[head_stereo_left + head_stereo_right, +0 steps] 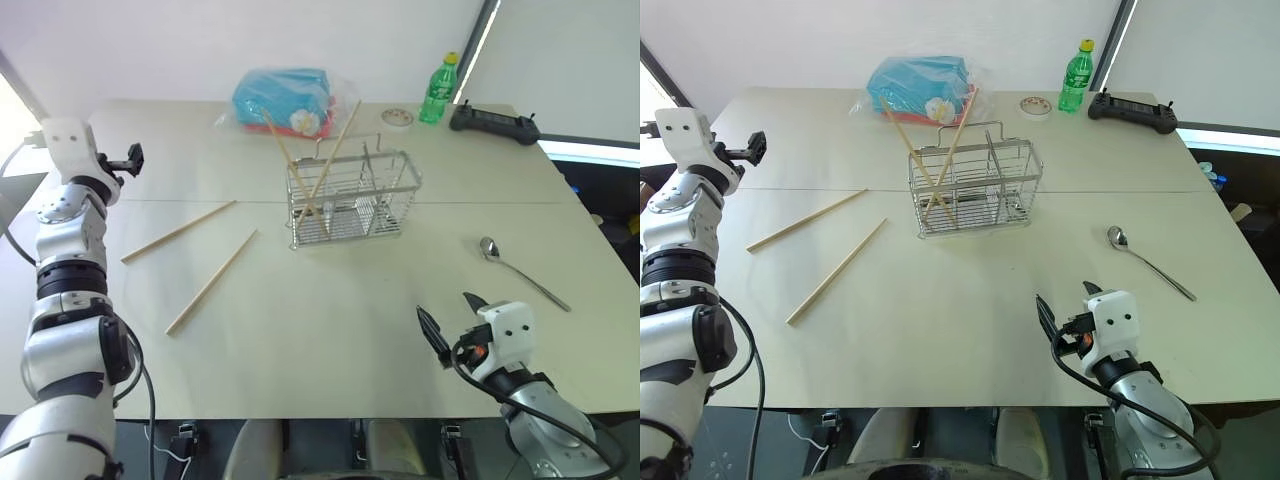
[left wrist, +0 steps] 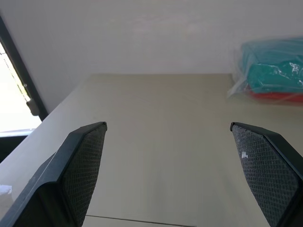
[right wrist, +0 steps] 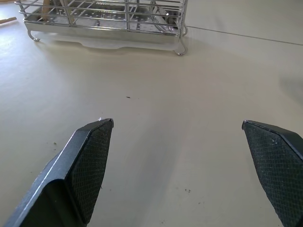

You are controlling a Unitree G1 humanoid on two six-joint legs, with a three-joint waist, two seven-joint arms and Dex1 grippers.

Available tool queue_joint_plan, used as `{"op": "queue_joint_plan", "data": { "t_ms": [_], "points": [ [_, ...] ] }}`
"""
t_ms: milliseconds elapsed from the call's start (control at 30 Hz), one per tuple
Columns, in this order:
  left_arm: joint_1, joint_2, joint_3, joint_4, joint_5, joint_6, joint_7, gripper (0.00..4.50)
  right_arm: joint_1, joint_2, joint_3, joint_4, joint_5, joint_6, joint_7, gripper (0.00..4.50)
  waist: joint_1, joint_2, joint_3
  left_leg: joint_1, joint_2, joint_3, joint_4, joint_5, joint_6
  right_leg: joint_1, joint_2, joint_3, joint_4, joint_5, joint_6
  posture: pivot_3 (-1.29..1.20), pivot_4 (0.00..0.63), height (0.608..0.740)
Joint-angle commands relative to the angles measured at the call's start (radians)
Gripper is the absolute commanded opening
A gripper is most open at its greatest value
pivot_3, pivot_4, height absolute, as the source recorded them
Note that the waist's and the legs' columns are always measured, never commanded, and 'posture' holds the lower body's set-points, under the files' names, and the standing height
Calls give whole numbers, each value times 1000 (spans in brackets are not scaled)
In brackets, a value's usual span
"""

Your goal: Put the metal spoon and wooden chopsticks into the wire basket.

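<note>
Partly cut off, wire basket (image 3: 102, 19) shows its base.

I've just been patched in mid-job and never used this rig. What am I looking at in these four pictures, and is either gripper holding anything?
It is a humanoid robot with two arms, each ending in two black fingers. The two wide pictures come from its head, looking down over a pale table. The other two come from cameras on the wrists, looking out between each gripper's own fingers.

The left gripper is raised near the table's far left corner; the right gripper sits low by the near edge. Both are open and hold nothing.

On the table: a wire basket with two wooden chopsticks already leaning in it, two more chopsticks lying flat to its left, and a metal spoon lying to its right. At the back are a blue plastic-wrapped package, a green bottle, a small round dish and a black controller.
</note>
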Motion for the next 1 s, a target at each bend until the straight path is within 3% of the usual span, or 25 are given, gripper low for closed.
{"op": "queue_joint_plan", "data": {
  "t_ms": [33, 333, 533, 767, 1000],
  "points": [
    [-22, 11, 4, -49, -11, 1, -4, 4409, -7, -6, -10, -46, 6, 4, -5, 4500, 0, 0, 0, 0, 0, 0, 0, 0, 0, 0, 0, 0, 0, 0, 0, 0, 150, 720],
    [-26, 12, -5, -55, -11, 27, -21, 4409, -16, -8, -13, -51, 11, 22, -8, 4500, 0, 0, 0, 0, 0, 0, 1, 0, 0, 0, 0, 0, 0, 0, 0, 0, 150, 720],
    [9, 16, -15, -122, -40, 75, -151, 4409, -61, -64, -90, -66, 52, 67, 16, 4500, 0, 0, 0, 0, 0, 0, 2, 0, 0, 0, 0, 0, 1, 0, 0, 0, 150, 720],
    [136, 113, -112, -539, -223, 385, -630, 4409, -228, -336, -423, 19, 261, 210, 186, 4500, -3, 0, 1, 0, 0, 0, 4, 0, 0, 2, 0, 0, 0, -2, -4, 0, 150, 720],
    [234, 233, -119, -936, -506, 732, -866, 4409, -288, -613, -530, 305, 274, 189, 433, 4500, -2, 4, 3, 0, 1, 0, 3, 0, 1, 2, 0, 0, 0, -3, -6, 0, 150, 720]
  ]
}}
